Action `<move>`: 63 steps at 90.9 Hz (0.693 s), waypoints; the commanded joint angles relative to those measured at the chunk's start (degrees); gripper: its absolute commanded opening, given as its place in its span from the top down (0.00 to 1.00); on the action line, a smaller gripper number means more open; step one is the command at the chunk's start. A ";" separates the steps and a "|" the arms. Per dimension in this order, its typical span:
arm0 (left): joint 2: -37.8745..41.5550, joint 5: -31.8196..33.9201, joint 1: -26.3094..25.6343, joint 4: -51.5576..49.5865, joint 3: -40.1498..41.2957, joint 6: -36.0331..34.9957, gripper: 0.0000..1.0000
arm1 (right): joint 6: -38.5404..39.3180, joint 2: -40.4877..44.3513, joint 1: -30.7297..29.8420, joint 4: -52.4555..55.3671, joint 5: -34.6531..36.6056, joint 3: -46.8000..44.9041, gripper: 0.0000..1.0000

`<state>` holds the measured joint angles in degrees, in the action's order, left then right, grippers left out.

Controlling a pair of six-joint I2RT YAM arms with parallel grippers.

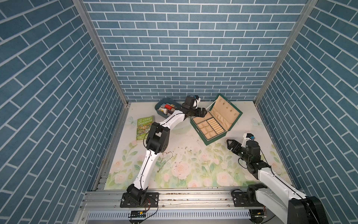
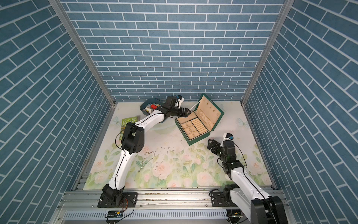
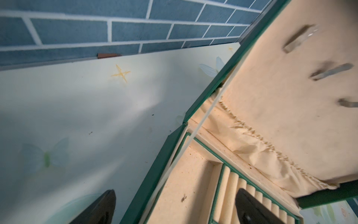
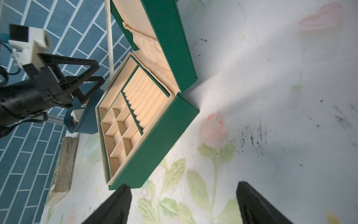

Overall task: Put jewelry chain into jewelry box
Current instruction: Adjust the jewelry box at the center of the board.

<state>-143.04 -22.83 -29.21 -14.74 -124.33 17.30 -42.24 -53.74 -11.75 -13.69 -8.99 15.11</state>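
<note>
Blue brick walls (image 1: 174, 48) close in a floral surface (image 1: 193, 139). Beyond the right end effector stands the green box (image 1: 217, 138), its lid leaning back and its beige compartments empty.

The left end effector (image 1: 205, 112) is spread wide and holds nothing. It straddles the box's rear side wall, with one finger outside the box and the other above the ring rolls. The right end effector (image 1: 228, 144) is also spread and empty, hovering just beside the box's near corner.

The chain (image 1: 162, 163) lies loose on the surface, well apart from both. It is much nearer the arm bases than the left end effector, beside that arm's lower link, and across the surface from the right one.

The box is open and the pickup is not yet begun. The next move probably calls for the left end effector to turn the box; the chain will later need a full pinch, since the links are thin and lie flat.
</note>
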 commanded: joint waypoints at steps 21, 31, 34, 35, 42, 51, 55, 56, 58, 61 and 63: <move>-0.52 -7.23 -0.06 -1.68 4.79 3.02 0.02 | -1.00 -2.19 -0.35 -1.90 -2.14 0.07 0.11; 3.66 -8.39 -0.80 2.43 12.95 2.88 0.03 | -0.33 -2.67 -0.17 -1.57 -1.62 0.26 0.11; 5.18 -8.82 -0.90 3.67 15.40 3.14 0.04 | -0.24 -2.58 -0.14 -1.55 -1.57 0.27 0.11; 5.69 -9.04 -0.96 4.20 16.21 3.20 0.04 | -0.23 -2.50 -0.17 -1.58 -1.61 0.27 0.11; 8.70 -9.93 -1.20 7.61 22.09 4.13 0.05 | -0.37 -2.27 -0.03 -1.81 -2.11 0.16 0.11; 12.82 -10.33 -1.97 11.64 28.86 5.22 0.06 | -1.09 -2.57 -0.10 -1.84 -2.73 0.12 0.11; 14.12 -10.03 -2.46 12.81 31.26 5.29 0.07 | -1.25 -2.78 -0.07 -1.88 -2.78 0.02 0.12; 14.29 -9.90 -2.53 13.12 31.74 5.29 0.07 | -1.26 -2.87 -0.05 -1.92 -2.78 0.05 0.12; 14.90 -9.81 -2.78 13.59 32.87 5.38 0.07 | -1.27 -2.98 -0.12 -1.81 -2.74 0.15 0.12; 15.72 -9.78 -3.20 14.36 34.50 5.52 0.07 | -1.27 -3.20 -0.12 -1.54 -2.58 0.41 0.13; 16.25 -9.67 -3.39 14.73 35.45 5.68 0.08 | -1.16 -3.39 -0.10 -1.32 -2.49 0.59 0.13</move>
<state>-129.95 -30.59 -30.61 -4.14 -93.06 21.98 -43.22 -56.31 -11.73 -14.66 -11.18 15.11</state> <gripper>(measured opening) 0.931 0.877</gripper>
